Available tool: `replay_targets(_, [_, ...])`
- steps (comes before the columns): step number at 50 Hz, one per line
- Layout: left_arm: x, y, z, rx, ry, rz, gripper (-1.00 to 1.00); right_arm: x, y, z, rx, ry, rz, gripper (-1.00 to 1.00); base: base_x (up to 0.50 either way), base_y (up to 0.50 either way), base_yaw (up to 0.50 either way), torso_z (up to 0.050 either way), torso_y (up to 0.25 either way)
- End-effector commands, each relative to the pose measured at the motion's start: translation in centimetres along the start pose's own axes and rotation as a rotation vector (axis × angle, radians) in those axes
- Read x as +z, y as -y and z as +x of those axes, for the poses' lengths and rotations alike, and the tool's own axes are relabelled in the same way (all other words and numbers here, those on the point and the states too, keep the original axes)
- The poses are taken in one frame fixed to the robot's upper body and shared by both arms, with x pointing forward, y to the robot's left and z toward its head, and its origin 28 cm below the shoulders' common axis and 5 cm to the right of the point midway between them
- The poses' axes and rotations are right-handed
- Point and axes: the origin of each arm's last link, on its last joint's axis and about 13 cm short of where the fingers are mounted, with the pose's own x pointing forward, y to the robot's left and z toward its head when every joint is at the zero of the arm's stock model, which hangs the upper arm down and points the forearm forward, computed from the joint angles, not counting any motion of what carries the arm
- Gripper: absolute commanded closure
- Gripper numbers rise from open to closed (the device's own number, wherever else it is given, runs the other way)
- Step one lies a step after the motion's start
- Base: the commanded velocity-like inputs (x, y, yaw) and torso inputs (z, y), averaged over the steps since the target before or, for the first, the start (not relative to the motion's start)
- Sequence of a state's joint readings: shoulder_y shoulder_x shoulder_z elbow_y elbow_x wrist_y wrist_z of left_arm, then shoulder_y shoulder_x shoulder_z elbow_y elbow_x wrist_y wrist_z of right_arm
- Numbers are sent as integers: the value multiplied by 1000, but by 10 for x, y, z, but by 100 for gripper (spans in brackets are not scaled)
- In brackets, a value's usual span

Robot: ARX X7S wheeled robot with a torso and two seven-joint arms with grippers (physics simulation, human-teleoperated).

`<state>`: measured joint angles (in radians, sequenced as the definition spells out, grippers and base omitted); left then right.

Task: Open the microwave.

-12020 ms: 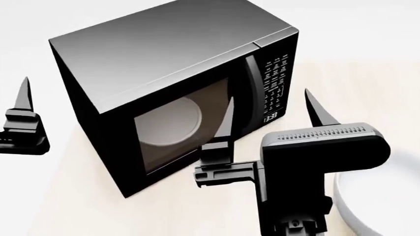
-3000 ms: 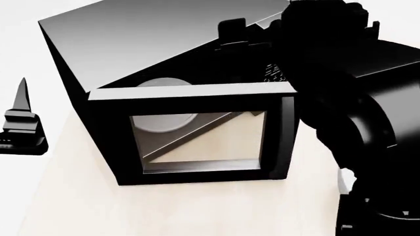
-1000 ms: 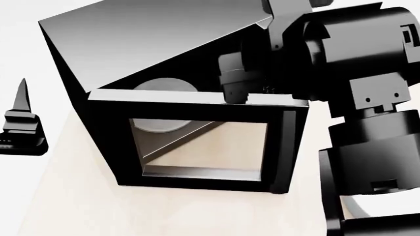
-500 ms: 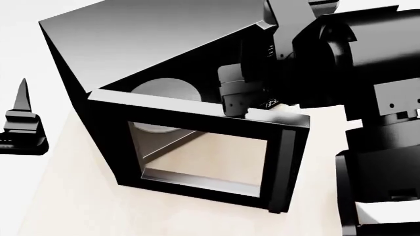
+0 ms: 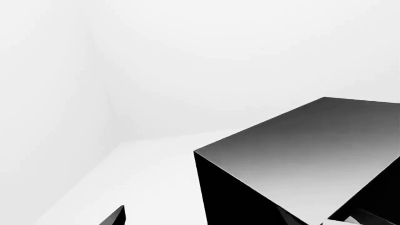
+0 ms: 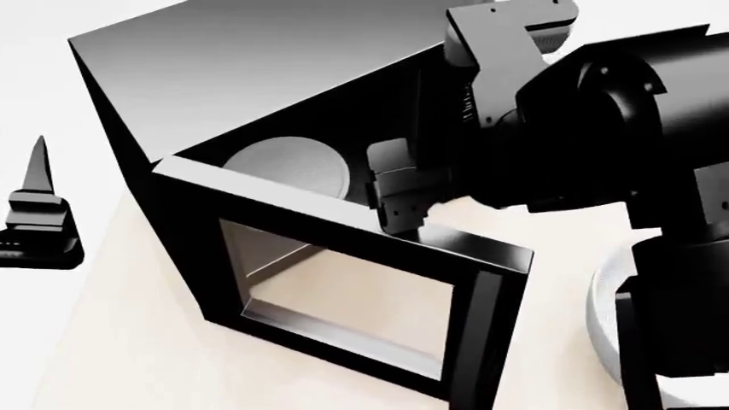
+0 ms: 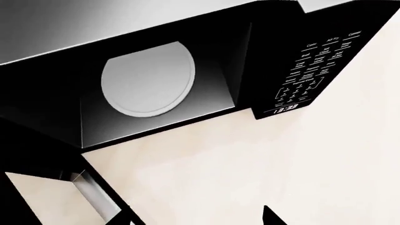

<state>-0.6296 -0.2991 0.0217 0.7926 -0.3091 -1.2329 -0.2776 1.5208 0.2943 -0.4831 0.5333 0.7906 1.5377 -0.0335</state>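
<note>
— Microwave (image 6: pixel 273 77) position?
— On the pale tabletop (image 6: pixel 114 342), glass door (image 6: pixel 353 307) swung wide, white turntable (image 7: pixel 148 78) behind.
— Jaws?
— Right gripper (image 6: pixel 399 201) sits behind the door's top edge; left gripper (image 6: pixel 40 213) hangs apart. Cannot tell either's opening.

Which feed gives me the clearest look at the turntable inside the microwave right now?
The right wrist view: the white turntable shows whole and unobstructed in the open cavity of the microwave. The head view shows it partly cut off by the door's top edge. The left wrist view shows only the microwave's top and side, no turntable.
</note>
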Motion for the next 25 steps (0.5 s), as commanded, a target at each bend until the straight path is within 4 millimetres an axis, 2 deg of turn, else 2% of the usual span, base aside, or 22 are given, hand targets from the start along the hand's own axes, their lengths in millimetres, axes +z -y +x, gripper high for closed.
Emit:
replay_targets(1, [0,0,0,1,0,0,-100,-33,10,19,-90,-171,-42,-100,0,0,-3,0,-11])
replay_targets(25, [-1,0,1,0,-2,0,-100,-56,2,26,35,-257,-180,-100,0,0,-2,-3,-4])
